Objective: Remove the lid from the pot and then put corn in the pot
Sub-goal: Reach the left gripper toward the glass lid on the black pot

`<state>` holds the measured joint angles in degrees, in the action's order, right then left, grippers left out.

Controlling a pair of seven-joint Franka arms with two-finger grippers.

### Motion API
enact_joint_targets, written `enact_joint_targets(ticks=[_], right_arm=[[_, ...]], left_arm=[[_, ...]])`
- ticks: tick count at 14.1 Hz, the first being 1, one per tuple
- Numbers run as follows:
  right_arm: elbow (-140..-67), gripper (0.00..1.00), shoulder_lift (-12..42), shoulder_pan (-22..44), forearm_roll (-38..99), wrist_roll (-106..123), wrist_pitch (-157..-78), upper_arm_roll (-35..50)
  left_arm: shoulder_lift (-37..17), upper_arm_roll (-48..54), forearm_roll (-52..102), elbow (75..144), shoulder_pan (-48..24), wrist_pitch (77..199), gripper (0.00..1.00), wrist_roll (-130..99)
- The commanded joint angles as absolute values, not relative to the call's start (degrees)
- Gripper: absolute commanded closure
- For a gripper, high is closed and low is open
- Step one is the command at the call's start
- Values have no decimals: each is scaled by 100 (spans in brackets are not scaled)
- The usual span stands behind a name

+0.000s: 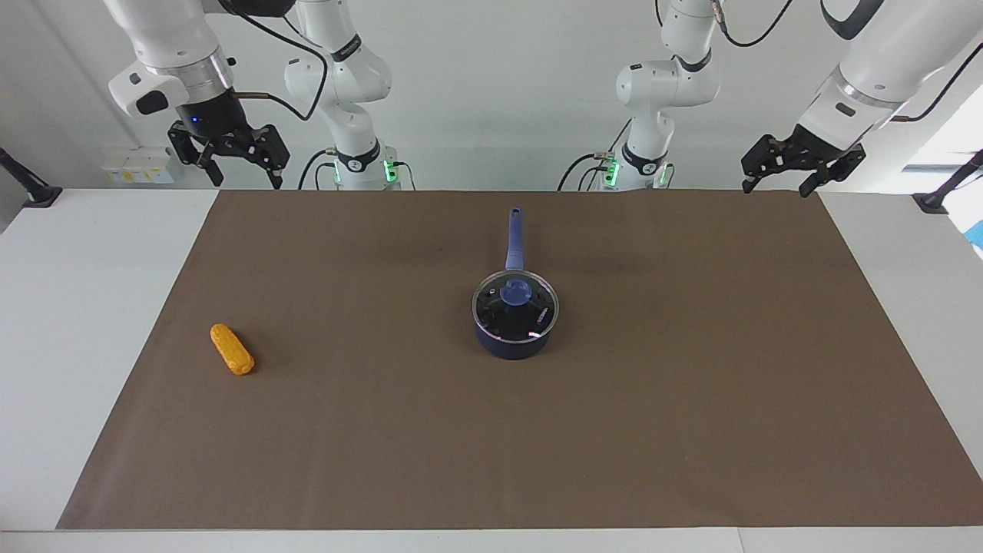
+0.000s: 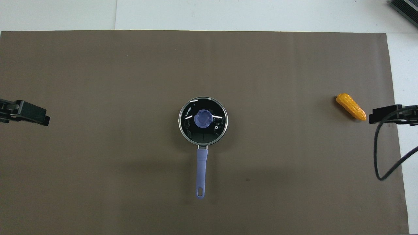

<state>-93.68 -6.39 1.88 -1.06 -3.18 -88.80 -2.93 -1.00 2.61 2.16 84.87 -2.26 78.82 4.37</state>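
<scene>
The navy pot [image 1: 513,345] stands mid-table, its long blue handle [image 1: 514,240] pointing toward the robots. The glass lid [image 1: 491,311] with a blue knob [image 1: 514,292] sits on it and covers it; it also shows in the overhead view [image 2: 191,129]. The corn [image 1: 232,349] lies on the mat toward the right arm's end, also seen in the overhead view [image 2: 351,106]. My right gripper [image 1: 244,183] hangs open and empty, high over the mat's edge at the right arm's end. My left gripper [image 1: 776,188] hangs open and empty over the mat's edge at the left arm's end.
A brown mat [image 1: 491,461] covers most of the white table [image 1: 69,307]. Black clamp posts [image 1: 31,188] stand at both table ends near the robots. A cable [image 2: 378,153] hangs from the right arm.
</scene>
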Motion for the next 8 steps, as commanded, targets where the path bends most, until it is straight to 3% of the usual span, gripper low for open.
enact_joint_targets(ticks=[1,8], right_arm=[[-9220,0,-624,114,9,-202,-8675,-290],[-9220,0,-650,114,0,-193,-8684,-299]], left_arm=[[-44,193,185,8762,-579,8155,0,492],[-175,193,185,9237,-1589,9043,0,79]])
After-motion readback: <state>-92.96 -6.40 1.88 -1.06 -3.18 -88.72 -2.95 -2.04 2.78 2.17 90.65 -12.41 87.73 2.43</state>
